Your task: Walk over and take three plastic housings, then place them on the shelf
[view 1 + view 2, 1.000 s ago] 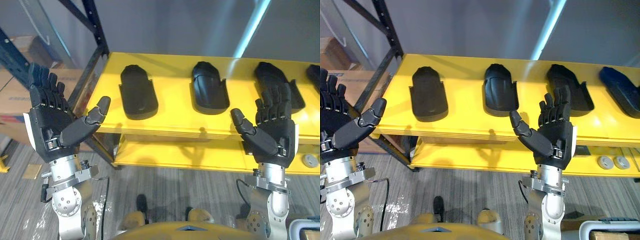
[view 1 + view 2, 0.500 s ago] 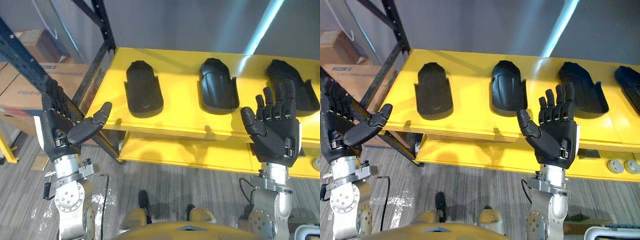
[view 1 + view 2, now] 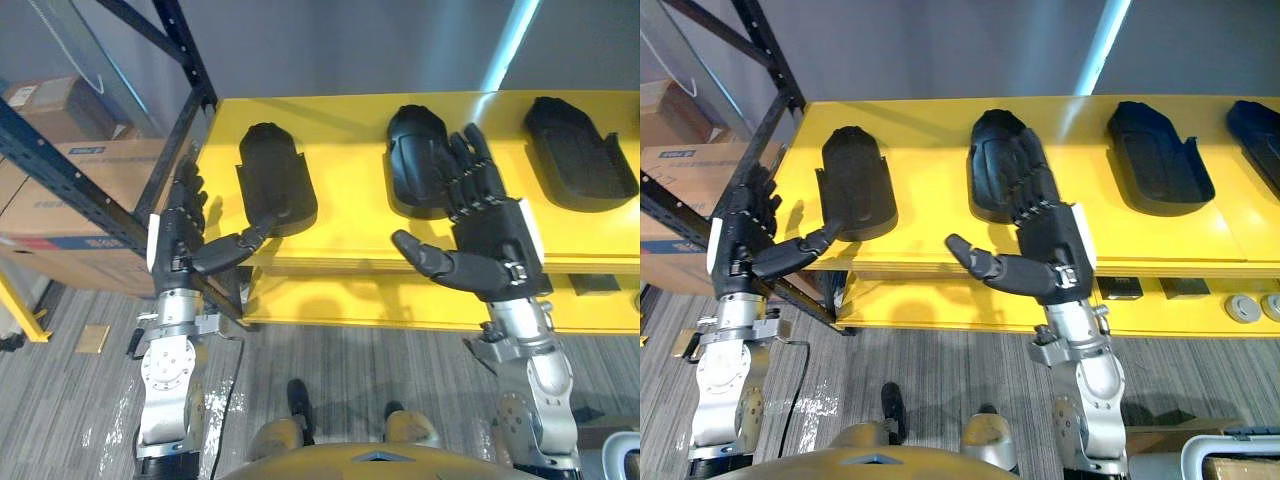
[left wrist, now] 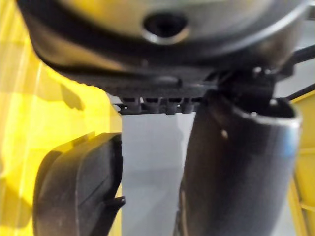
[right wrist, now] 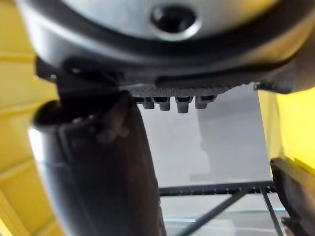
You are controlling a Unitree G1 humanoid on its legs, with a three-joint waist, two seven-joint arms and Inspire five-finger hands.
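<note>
Several black plastic housings lie in a row on the yellow shelf (image 3: 345, 230): a left one (image 3: 275, 180), a middle one (image 3: 415, 150) and a right one (image 3: 580, 145). My left hand (image 3: 180, 240) is open at the shelf's left front corner, its thumb tip close to the left housing's near end. That housing (image 4: 78, 187) also shows past the thumb in the left wrist view. My right hand (image 3: 495, 235) is open, palm facing left, with straight fingers reaching over the near end of the middle housing and the thumb stretched out to the left. Neither hand holds anything.
A dark rack upright (image 3: 190, 70) slants past the shelf's left end, with cardboard boxes (image 3: 70, 165) behind it. A lower yellow shelf (image 3: 940, 300) carries small flat parts (image 3: 1120, 290) and round metal discs (image 3: 1240, 305). A fourth dark housing (image 3: 1260, 125) lies at the far right.
Both hands have moved forward to the shelf. The right hand's fingers now lie over the middle housing, and the left hand has dropped lower with its thumb near the left housing. The camera has shifted too.
</note>
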